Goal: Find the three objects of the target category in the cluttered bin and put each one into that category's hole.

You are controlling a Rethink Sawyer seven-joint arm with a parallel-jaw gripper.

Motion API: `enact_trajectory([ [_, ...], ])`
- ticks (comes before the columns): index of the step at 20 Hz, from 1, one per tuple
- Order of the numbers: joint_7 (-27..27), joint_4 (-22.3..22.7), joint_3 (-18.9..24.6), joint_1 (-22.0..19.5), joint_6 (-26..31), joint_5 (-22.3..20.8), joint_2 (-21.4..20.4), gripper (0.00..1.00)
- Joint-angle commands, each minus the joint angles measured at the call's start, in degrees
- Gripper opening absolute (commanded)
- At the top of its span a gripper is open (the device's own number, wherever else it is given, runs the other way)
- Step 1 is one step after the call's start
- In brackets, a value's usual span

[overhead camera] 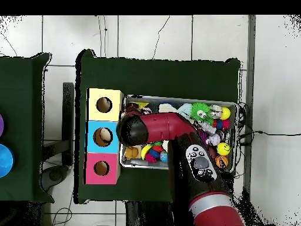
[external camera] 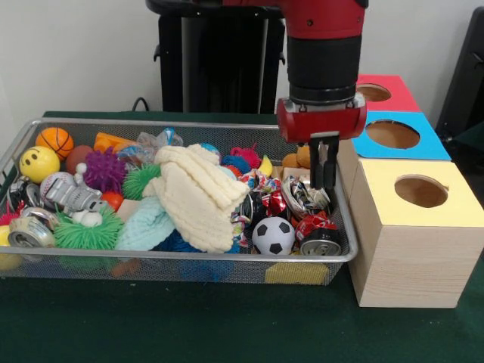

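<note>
A wire mesh bin point(external camera: 344, 249) holds mixed clutter. My gripper point(external camera: 324, 181) hangs low over the bin's right end, its tips just above a crushed can point(external camera: 304, 198). A second crushed can point(external camera: 319, 236) lies nearer the front, and another point(external camera: 27, 231) lies at the left end. To the right of the bin stand three boxes, each with a round hole on top: yellow point(external camera: 420, 192), blue point(external camera: 393, 134) and red point(external camera: 376, 93). In the overhead view the arm's wrist point(overhead camera: 130, 129) covers the gripper and the bin's end next to the boxes point(overhead camera: 104, 136).
A cream knitted cloth point(external camera: 198, 193) is heaped mid-bin. Around it lie a soccer ball point(external camera: 273, 235), a basketball point(external camera: 55, 141), a yellow smiley ball point(external camera: 38, 163), green spiky balls point(external camera: 87, 234), a purple spiky ball point(external camera: 104, 169) and a toy robot point(external camera: 69, 193). The yellow box touches the bin's right wall.
</note>
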Motion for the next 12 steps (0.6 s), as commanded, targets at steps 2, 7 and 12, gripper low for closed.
enact_trajectory([
  [2,7.5,2.2,-0.7,-2.9,-2.1,1.3,5.2,0.00],
  [7,5.9,3.8,0.4,-4.7,-1.6,1.1,4.5,0.00],
  [12,7.2,3.1,0.4,-4.1,-4.3,0.6,7.6,0.00],
])
